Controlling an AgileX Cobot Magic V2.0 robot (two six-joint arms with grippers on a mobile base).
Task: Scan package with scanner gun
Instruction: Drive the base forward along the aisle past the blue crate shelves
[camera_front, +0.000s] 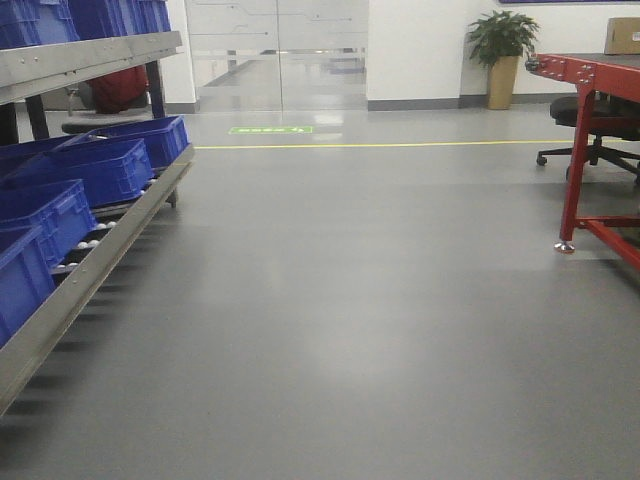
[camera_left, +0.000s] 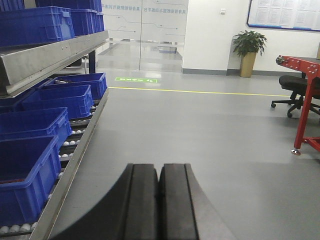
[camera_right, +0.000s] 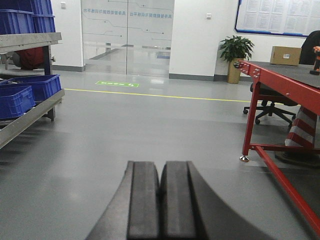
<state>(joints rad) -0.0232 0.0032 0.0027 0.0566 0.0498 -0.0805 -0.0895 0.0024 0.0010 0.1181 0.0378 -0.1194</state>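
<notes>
Left pincer (camera_left: 160, 171), right pincer (camera_right: 161, 169) closed; apparently open floor (camera_front: 350, 300) beside rack (camera_front: 95, 268).

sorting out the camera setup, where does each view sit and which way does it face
Exterior front: low, facing forward toward the glass doors; no robot parts.
Left wrist: faces forward along the blue bins; shut left gripper at bottom.
Right wrist: faces forward beside the red table; shut right gripper at bottom.
All share the potted plant.
</notes>
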